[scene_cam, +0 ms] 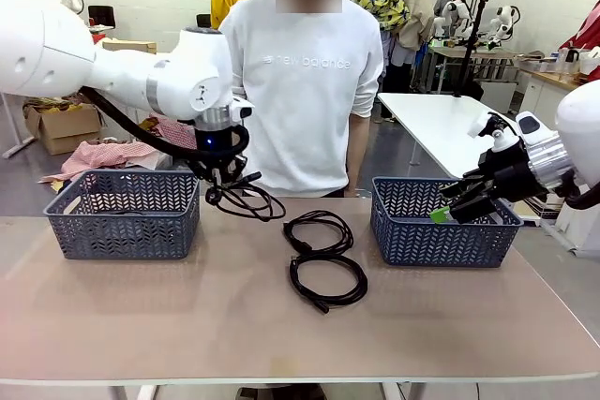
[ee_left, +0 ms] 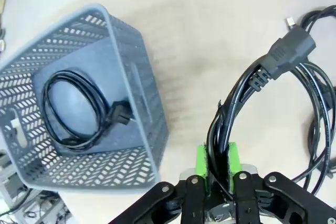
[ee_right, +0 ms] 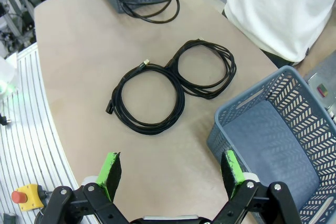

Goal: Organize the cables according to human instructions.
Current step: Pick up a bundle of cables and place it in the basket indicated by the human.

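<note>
Left end effector (ee_left: pixel 218 161) clamped on cable coil (ee_left: pixel 291 51) — right end effector (ee_right: pixel 171 168) spread wide, empty.

Cables (ee_left: pixel 287 51) are all black, both baskets (scene_cam: pixel 127 222) blue-grey with a chevron cutout pattern, table (scene_cam: pixel 187 325) plain tan, gripper pads (ee_right: pixel 109 169) bright green, person's sweatshirt (scene_cam: pixel 305 110) white.

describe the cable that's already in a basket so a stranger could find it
On the table, find the basket on the robot's left. The cable lies coiled on its floor. It alone sits in a basket: the near coil and far coil lie on bare table, and the held coil hangs from the left jaws.
</note>
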You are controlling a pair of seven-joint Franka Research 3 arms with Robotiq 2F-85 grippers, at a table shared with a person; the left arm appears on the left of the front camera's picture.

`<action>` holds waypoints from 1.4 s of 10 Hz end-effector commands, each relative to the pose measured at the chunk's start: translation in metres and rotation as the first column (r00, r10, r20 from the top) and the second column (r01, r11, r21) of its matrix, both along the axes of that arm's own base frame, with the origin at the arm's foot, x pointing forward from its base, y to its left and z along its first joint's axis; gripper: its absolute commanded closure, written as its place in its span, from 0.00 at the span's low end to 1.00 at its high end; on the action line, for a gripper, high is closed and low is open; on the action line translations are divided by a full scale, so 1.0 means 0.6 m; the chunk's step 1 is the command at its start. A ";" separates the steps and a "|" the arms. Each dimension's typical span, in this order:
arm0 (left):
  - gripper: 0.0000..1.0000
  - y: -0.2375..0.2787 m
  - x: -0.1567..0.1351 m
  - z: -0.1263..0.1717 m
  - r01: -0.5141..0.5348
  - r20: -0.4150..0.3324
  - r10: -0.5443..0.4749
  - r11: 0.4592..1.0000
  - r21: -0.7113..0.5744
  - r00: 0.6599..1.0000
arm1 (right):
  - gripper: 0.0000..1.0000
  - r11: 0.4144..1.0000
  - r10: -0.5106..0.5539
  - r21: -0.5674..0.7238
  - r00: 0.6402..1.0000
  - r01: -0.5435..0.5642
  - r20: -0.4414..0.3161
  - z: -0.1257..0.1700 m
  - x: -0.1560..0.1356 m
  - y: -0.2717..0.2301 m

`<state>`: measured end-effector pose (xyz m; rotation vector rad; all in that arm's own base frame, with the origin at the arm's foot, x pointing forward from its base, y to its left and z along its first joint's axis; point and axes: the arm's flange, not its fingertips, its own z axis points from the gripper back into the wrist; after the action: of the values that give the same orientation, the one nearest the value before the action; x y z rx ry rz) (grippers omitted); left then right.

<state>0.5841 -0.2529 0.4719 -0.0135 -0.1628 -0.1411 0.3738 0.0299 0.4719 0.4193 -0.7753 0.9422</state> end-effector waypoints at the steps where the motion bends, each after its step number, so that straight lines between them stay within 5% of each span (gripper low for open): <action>1: 1.00 0.043 0.015 0.038 0.101 -0.023 -0.102 0.994 -0.027 0.995 | 0.00 1.000 0.018 0.016 1.000 -0.019 0.020 0.000 0.007 0.000; 4: 1.00 0.104 0.016 0.078 0.322 -0.012 -0.322 0.947 -0.008 0.947 | 0.00 1.000 0.018 0.016 1.000 -0.019 0.020 0.000 0.007 0.000; 7: 1.00 0.166 0.011 0.103 0.546 -0.059 -0.550 0.834 -0.077 0.833 | 0.00 1.000 0.018 0.016 1.000 -0.019 0.020 0.000 0.007 0.000; 9: 1.00 0.192 0.020 0.113 0.591 -0.057 -0.598 0.800 -0.101 0.799 | 0.00 1.000 0.018 0.016 1.000 -0.019 0.020 0.000 0.007 0.000; 14: 1.00 0.194 0.014 0.101 0.589 -0.060 -0.594 0.804 -0.081 0.802 | 0.00 1.000 0.018 0.016 1.000 -0.019 0.020 0.000 0.007 0.000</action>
<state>0.5932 -0.1365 0.5307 -0.1468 -0.0642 -0.7821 0.3738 0.0302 0.4720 0.4187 -0.7749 0.9433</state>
